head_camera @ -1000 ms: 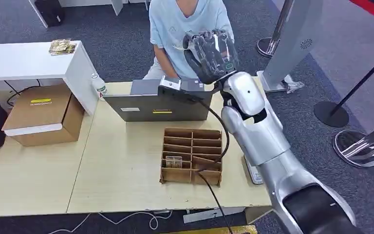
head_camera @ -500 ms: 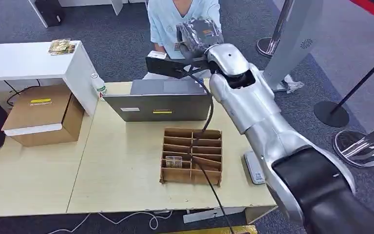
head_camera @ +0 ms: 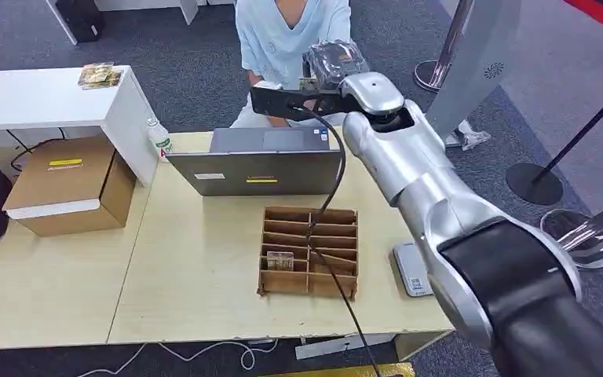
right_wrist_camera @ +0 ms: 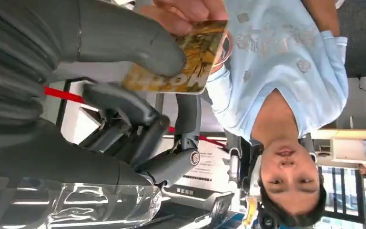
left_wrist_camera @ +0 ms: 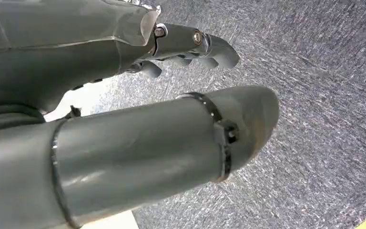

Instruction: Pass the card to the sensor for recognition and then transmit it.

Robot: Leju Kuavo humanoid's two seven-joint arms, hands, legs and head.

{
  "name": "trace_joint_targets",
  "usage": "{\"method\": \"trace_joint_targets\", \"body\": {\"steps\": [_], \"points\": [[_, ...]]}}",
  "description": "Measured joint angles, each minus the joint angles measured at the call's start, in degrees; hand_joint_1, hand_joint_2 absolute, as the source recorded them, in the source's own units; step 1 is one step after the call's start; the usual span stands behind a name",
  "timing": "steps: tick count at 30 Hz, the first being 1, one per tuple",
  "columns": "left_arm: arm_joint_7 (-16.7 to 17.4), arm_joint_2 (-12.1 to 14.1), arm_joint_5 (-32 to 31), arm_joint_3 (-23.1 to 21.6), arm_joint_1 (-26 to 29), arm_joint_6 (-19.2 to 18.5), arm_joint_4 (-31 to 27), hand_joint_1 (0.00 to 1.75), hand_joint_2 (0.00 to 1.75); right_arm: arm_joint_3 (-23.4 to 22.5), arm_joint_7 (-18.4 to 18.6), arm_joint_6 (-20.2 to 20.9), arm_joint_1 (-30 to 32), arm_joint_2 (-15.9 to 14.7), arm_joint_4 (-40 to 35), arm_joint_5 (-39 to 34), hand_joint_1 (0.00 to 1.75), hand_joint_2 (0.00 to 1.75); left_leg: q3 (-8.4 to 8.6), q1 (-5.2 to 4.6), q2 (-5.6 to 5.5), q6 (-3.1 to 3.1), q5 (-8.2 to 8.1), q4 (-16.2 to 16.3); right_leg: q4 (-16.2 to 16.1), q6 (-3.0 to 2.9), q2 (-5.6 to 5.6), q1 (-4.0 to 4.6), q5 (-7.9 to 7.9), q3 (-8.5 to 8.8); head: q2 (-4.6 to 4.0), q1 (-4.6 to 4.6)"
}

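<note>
Card (right_wrist_camera: 181,62) now slightly lower, person-held, thumb-hidden.

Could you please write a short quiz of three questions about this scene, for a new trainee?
1. True or false: the right hand holds the card while a person's hand touches its other end.
2. Where does the laptop stand relative to the cardboard divider box?
A. Beyond it, nearer the person
B. Inside it
C. On the floor
3. Fill in: the left hand hangs over the grey ______.

Key:
1. False. The right hand is open, and the person's fingers hold the card.
2. A.
3. Carpet.
</note>
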Motion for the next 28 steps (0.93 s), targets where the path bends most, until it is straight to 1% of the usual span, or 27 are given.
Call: {"method": "trace_joint_targets", "body": {"steps": [10, 18, 21, 23, 26, 28], "points": [[-0.09, 0.00, 0.00, 0.02, 0.02, 0.04, 0.00, 0.00, 0.00, -1.25, -0.44, -2.10, -0.26, 0.00, 1.35, -0.04, 0.00, 1.75, 0.00, 0.00, 0.01, 0.00, 0.00, 0.00, 0.00, 0.00, 0.00, 0.00, 0.00, 0.00, 0.00, 0.00], [-0.20, 0.00, 0.00, -0.11, 0.02, 0.52, -0.02, 0.00, 0.00, -3.15, -2.41, -6.65, -0.20, -0.57, 0.72, -0.90, 0.00, 1.75, 0.00, 0.00, 0.01, 0.00, 0.00, 0.01, -0.01, 0.00, 0.01, 0.00, 0.00, -0.02, 0.00, 0.00], [-0.20, 0.00, 0.00, -0.15, 0.01, 0.61, 0.00, 0.00, 0.00, -4.48, -5.17, -11.07, 0.84, -1.11, -1.70, -3.14, 0.00, 1.75, 0.01, 0.00, 0.01, 0.00, 0.00, 0.01, -0.01, 0.00, 0.01, 0.00, 0.00, -0.02, 0.00, 0.00], [-0.20, 0.00, 0.00, -0.15, 0.01, 0.66, 0.00, 0.00, 0.00, -5.75, -8.16, -13.05, 2.52, -1.38, -4.55, -6.39, 0.00, 1.75, 0.01, 0.00, 0.01, 0.00, 0.00, 0.01, -0.01, 0.00, 0.01, 0.00, 0.00, -0.02, 0.00, 0.02], [-0.17, 0.00, 0.00, -0.17, 0.01, 0.68, 0.00, 0.00, 0.00, -7.78, -12.15, -12.90, 6.03, -1.75, -10.56, -11.68, 0.00, 1.75, 0.01, 0.00, 0.00, 0.00, 0.00, 0.01, -0.02, 0.00, 0.01, 0.00, 0.00, -0.02, 0.00, 0.00], [0.04, 0.00, 0.00, -0.15, 0.02, 0.68, 0.00, 0.00, 0.00, -8.57, -14.17, -11.58, 9.34, -2.27, -16.36, -16.18, 0.00, 1.75, 0.00, 0.00, 0.00, 0.00, 0.00, 0.01, -0.02, -0.01, 0.00, 0.00, 0.00, -0.03, 0.00, 0.00]]}}
